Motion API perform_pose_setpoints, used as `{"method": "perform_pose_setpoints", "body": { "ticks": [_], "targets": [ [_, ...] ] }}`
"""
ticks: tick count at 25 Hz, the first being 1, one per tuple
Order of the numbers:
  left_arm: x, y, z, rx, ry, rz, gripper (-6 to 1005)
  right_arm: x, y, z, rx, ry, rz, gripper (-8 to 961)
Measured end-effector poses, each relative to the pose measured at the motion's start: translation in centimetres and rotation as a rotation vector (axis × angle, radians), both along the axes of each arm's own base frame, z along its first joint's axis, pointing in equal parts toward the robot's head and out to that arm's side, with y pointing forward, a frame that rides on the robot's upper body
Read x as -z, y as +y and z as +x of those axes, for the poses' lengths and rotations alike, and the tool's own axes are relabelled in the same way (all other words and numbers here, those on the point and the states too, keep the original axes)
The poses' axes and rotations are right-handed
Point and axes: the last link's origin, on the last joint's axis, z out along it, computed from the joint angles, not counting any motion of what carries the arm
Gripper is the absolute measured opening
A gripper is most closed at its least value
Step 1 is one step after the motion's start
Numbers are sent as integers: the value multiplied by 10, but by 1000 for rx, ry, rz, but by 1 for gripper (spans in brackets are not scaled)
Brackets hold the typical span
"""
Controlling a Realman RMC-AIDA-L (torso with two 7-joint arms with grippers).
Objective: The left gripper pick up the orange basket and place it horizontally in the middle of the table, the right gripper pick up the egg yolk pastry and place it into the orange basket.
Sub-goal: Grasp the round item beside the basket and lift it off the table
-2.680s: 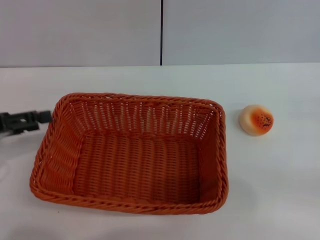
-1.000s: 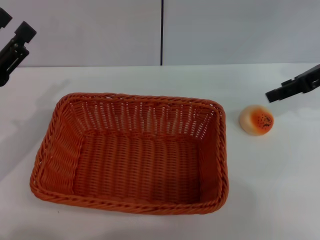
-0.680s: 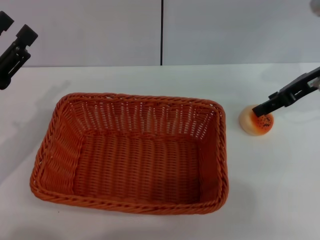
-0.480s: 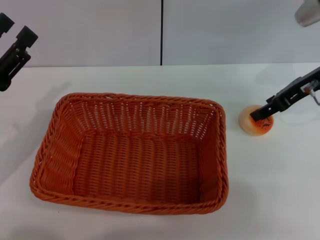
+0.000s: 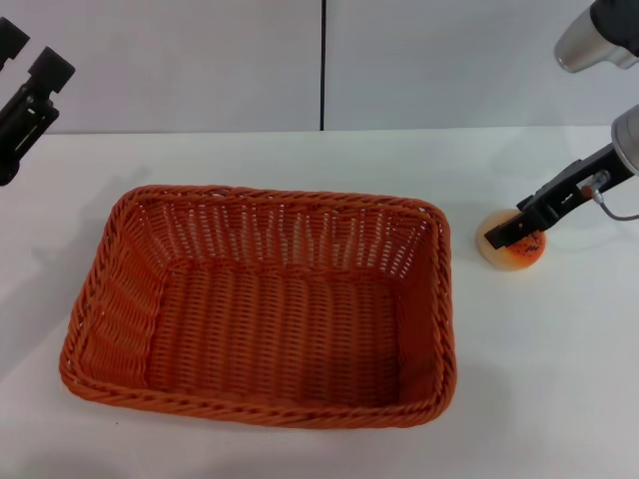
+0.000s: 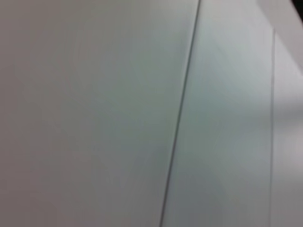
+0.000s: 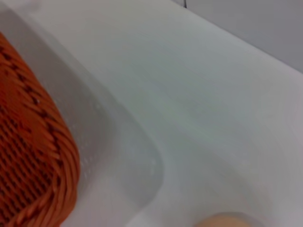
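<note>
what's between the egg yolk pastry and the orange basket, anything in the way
Nothing visible. Only bare table separates the egg yolk pastry from the orange basket; its near wall must be cleared. The right gripper is at the pastry.

No legible text, labels or nos. anywhere.

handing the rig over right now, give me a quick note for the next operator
Left gripper: raised at the far left edge, away from the table, holding nothing.
Right gripper: down at the egg yolk pastry, fingers over its top; grasp not confirmed.
Orange basket: sits flat mid-table, empty.
Pastry: on the table right of the basket, apart from it.
Done: basket placed.
Left: close on the pastry, lift it, drop it into the basket.
</note>
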Motion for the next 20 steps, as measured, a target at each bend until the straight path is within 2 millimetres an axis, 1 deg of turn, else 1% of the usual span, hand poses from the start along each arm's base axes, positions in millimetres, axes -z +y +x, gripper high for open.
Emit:
{"method": "perform_pose_setpoints", "body": {
  "ticks": [3,7,12,18,20],
  "targets": [
    [-3,-4,3,28,-16,16,757,0,-2,2,5,-2,-6,644],
    [-5,-5,2,24,-23,30,756,-2,-2,3,2,-14,-3,626],
    [-5,-5,2,24,-22,29,756,-5,-1,5,-5,-27,11,393],
    [2,-3,3,20,-16,43,757,-14,4,0,-45,-18,88,339],
    [4,-3,3,20,-14,48,757,-19,4,-3,-58,16,130,321]
  ]
}}
